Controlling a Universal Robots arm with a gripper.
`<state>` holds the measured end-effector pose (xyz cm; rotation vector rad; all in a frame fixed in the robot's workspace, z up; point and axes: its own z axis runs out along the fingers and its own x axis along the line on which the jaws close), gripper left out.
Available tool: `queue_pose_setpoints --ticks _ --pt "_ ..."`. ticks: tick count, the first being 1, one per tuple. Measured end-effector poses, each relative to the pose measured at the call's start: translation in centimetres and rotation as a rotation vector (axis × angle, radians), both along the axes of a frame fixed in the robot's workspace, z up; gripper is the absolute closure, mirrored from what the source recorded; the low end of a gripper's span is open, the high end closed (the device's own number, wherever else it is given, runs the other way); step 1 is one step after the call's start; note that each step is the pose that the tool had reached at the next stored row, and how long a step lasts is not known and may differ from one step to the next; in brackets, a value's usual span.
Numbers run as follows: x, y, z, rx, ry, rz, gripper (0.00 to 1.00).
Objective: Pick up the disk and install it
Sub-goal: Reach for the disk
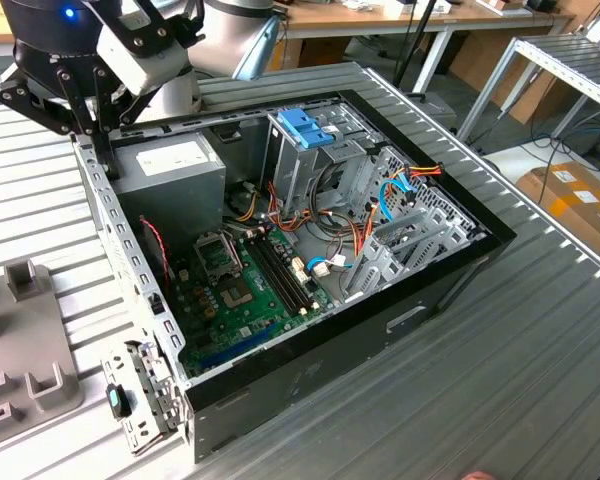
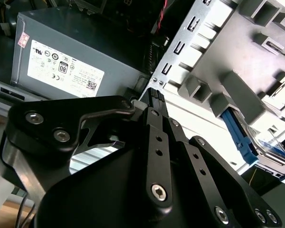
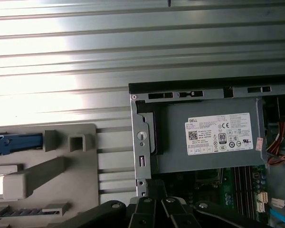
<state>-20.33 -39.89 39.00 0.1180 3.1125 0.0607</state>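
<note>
gripper (image 2: 154, 95) empty over the case (image 1: 310, 375), disk (image 2: 256, 140) off to its side

gripper hangs with its jaws pressed together on nothing, just above the case wall beside the power supply (image 1: 170, 170). the disk lies well apart from it, out past that wall, on its long edge in a grey fixture (image 2: 237, 90) on the table (image 3: 133, 38), one blue rail up.

it should handle as a stiff, dense slab, with smooth faces that could slip and no tolerance for a knock. the best hold is probably across its two broad faces at mid-length. in the first wrist view a rail runs along the table's ribs, so the long axis likely does too. which end faces the gripper i cannot tell.
</note>
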Motion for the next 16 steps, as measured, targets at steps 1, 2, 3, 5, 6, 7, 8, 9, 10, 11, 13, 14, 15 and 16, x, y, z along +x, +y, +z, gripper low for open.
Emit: queue_pose_setpoints --ticks 1,2,3,5,6,7,8,9,10,11,13,14,15,16 --pt "-0.11 0.0 -0.01 0.0 0.0 0.0 0.89" --pt "-0.19 0.0 -0.02 0.0001 0.0 0.0 0.89" --pt "-0.25 0.0 -0.02 0.0 0.0 0.0 0.89" --pt "-0.32 0.0 -0.03 0.0001 0.0 0.0 0.89" --pt "-0.35 0.0 -0.02 0.0 0.0 0.0 0.89" --pt "-0.42 0.0 -0.02 0.0 0.0 0.0 0.89" --pt "-0.43 0.0 -0.02 0.0 0.0 0.0 0.89" --pt "-0.44 0.0 -0.03 0.0 0.0 0.0 0.89" --pt "-0.46 0.0 -0.02 0.0 0.0 0.0 0.89" --pt "-0.47 0.0 -0.03 0.0 0.0 0.0 0.89" --pt "-0.49 0.0 -0.02 0.0 0.0 0.0 0.89" --pt "-0.5 0.0 -0.02 0.0 0.0 0.0 0.89" --pt "-0.51 0.0 -0.03 0.0 0.0 0.0 0.89" --pt "-0.54 0.0 -0.02 0.0 0.0 0.0 0.89"
